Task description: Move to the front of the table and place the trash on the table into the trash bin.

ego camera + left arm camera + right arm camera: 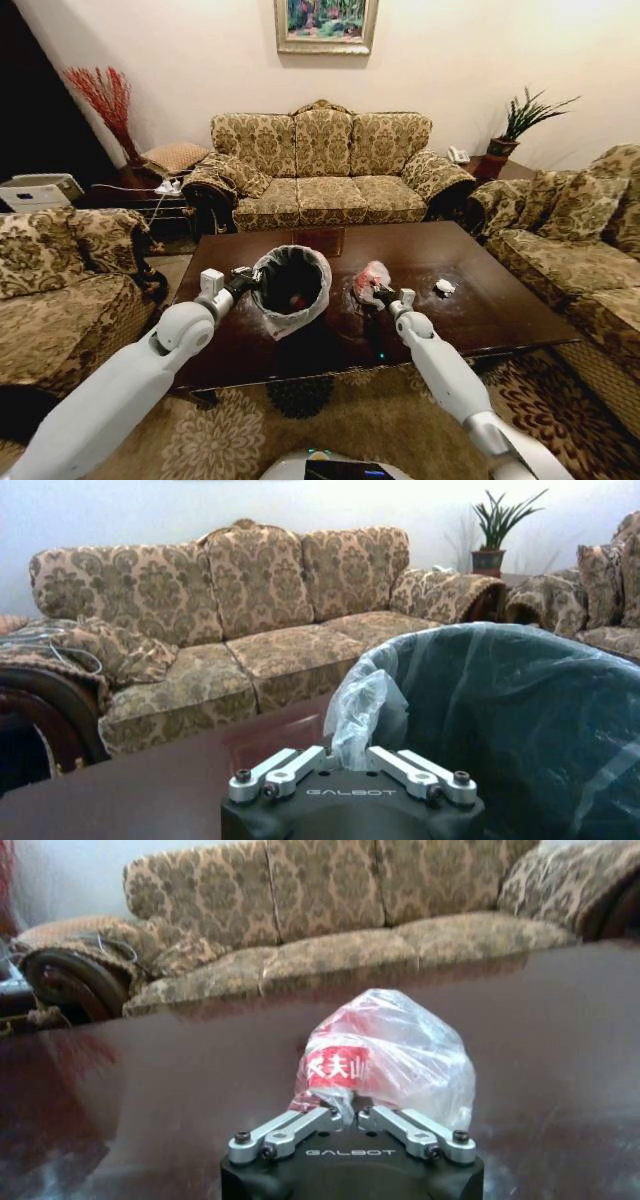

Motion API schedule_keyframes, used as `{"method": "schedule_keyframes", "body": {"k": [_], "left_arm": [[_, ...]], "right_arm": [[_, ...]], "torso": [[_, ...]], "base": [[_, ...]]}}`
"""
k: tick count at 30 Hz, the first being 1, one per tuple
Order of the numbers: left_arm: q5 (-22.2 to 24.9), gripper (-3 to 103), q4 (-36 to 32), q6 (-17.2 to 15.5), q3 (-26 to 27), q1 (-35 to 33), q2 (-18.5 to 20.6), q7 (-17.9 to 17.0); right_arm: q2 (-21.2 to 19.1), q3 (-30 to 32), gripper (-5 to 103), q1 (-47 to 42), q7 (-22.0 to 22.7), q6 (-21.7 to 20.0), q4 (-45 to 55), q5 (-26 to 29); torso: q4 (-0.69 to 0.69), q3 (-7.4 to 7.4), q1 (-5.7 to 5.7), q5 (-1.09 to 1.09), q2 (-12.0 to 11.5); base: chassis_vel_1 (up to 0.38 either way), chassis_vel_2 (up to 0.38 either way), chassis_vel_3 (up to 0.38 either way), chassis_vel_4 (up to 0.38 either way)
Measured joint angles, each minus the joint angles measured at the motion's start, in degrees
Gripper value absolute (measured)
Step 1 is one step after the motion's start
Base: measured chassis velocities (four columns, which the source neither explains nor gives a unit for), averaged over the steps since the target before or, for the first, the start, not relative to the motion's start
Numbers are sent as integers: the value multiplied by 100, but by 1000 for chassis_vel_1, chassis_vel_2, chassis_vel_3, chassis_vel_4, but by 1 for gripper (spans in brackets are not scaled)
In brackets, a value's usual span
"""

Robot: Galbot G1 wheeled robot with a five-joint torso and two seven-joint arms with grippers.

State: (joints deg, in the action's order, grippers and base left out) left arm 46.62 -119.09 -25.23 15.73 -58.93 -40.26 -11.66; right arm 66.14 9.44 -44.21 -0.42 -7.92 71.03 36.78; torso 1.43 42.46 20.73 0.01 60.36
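Observation:
The trash bin (291, 290), dark with a grey-white liner, is over the left half of the dark glossy table (490, 300). My left gripper (243, 281) is at its rim, shut on a fold of the liner (362, 705). In the left wrist view the bin (500, 720) rises just beyond that gripper (350, 759). A pink-white plastic bag bundle (371, 279) lies right of the bin, and my right gripper (383, 296) is shut on its near edge. In the right wrist view the gripper (352, 1111) pinches the bag (390, 1050), which shows a red label inside. A small white paper wad (444, 287) lies farther right.
Patterned sofas stand behind the table (320, 165), to the left (60, 280) and to the right (580, 250). A potted plant (515, 125) stands in the back right corner. Patterned carpet (330, 420) lies between me and the table's near edge.

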Motion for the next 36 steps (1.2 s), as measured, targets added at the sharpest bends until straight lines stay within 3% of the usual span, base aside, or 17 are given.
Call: {"method": "schedule_keyframes", "body": {"k": [7,10,11,14,15,17,19,20,21,23,26,30,36], "left_arm": [[1,3,43,9,-68,147,-33,45],[10,3,173,9,-127,239,-53,61],[10,3,173,9,-127,239,-53,61],[47,3,406,-12,-329,594,-75,232],[47,3,406,-12,-329,594,-75,232],[74,3,582,-52,-518,899,-114,371],[78,3,609,-64,-561,955,-123,398],[105,3,752,-105,-910,1283,-189,475],[105,3,752,-105,-910,1283,-189,475],[126,3,869,-143,-1269,1617,-305,484],[134,3,913,-162,-1493,1804,-386,475],[171,3,932,-218,-1679,1965,-491,405],[220,3,877,-272,-1735,2047,-535,355]], "right_arm": [[-599,31,0,-403,227,-14,1285,201],[-1193,-2,0,-448,364,-143,2545,651],[-1193,-2,0,-448,364,-143,2545,651],[-2024,-2,0,-236,422,-345,3850,1539],[-2024,-2,0,-236,422,-345,3850,1539],[-2587,5,0,85,312,-466,4548,2184],[-2658,0,0,141,290,-483,4631,2283],[-2962,-82,0,460,217,-531,5021,2793],[-2962,-82,0,460,217,-531,5021,2793],[-3135,-271,0,738,166,-590,5388,3332],[-3160,-516,0,862,122,-592,5551,3505],[-3057,-876,0,901,29,-611,5586,3443],[-2775,-1336,0,870,-95,-507,5192,2908]], "torso": [[-1,0,-1,1,0],[0,0,0,0,0],[0,0,0,0,0],[1,0,-1,-3,0],[1,0,-1,-3,0],[-1,-1,-1,-2,1],[-1,-1,-1,-1,1],[0,0,-1,-1,0],[0,0,-1,-1,0],[-2,0,0,-1,0],[-1,0,0,-1,0],[-1,0,0,0,0],[0,0,0,0,0]], "base": [[0,0,0,0],[0,0,0,0],[0,0,0,0],[0,0,0,0],[0,0,0,0],[0,0,0,0],[0,0,0,0],[0,0,0,0],[0,0,0,0],[0,0,0,0],[0,0,0,0],[0,0,0,0],[0,0,0,0]]}}
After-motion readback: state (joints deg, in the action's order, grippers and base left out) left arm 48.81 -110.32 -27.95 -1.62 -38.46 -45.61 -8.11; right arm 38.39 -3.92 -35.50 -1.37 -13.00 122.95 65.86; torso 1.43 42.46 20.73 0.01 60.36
